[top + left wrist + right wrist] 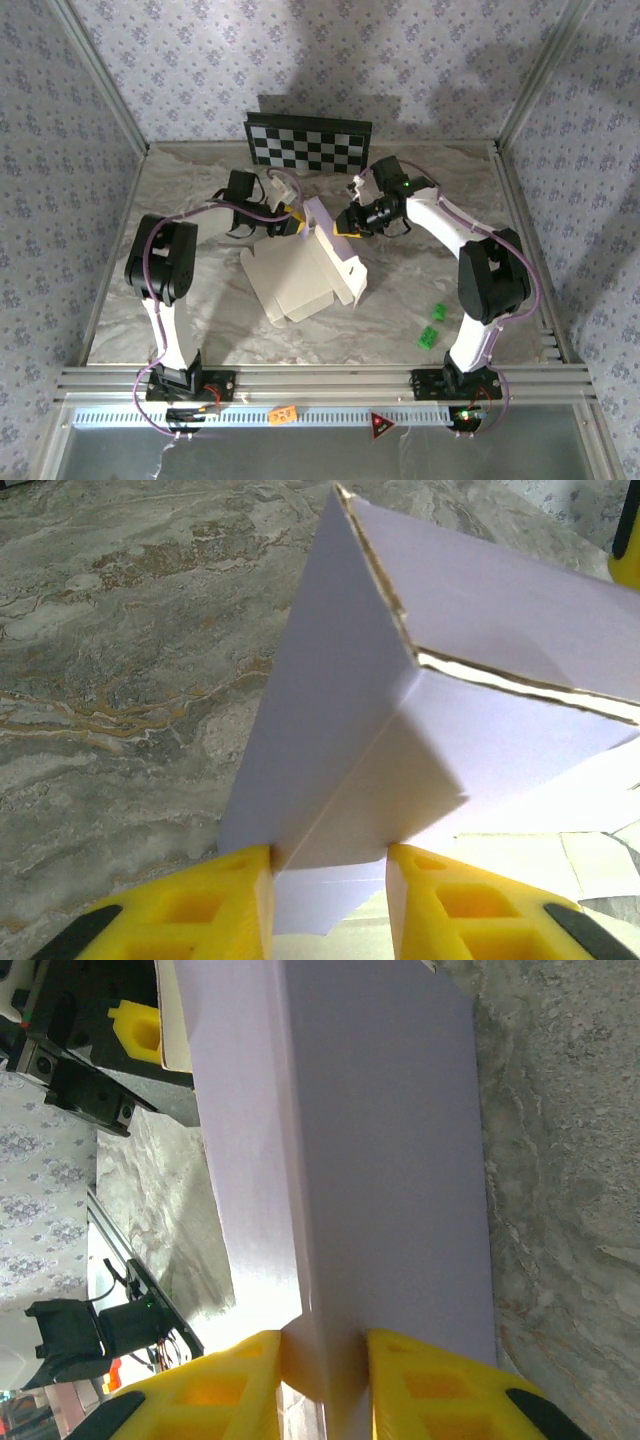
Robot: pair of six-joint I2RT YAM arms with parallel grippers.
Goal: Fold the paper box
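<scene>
Where the two arms meet over the middle of the marbled worktop (400,290), you see the paper box (300,285) lying partly unfolded. Its cream-white face is up and its main sheet lies flat, just near of both grippers. Along the sheet's right edge a lavender flap stands up from the worktop, with the left gripper (290,222) on its left and the right gripper (345,222) on its right.

In the left wrist view, the left gripper (328,880) has its yellow fingers (225,905) closed against a creased lavender panel of the paper box (450,630). The panel fills the gap between them and touches both inner faces. Two lavender panels meet there at a ridge, a bright cream edge shows along the upper seam, and the worktop (120,660) lies to the left.

In the right wrist view, the right gripper (322,1360) likewise pinches the paper box (390,1140). Its yellow fingers (420,1390) press on either side of a fold line that runs the length of the lavender panel, and beside that panel lies bare worktop (560,1160).

Note the black-and-white checkerboard panel (308,143) standing against the far wall, well apart from the box. Two small green pieces (428,337) lie on the worktop at the near right, close to the right arm.
</scene>
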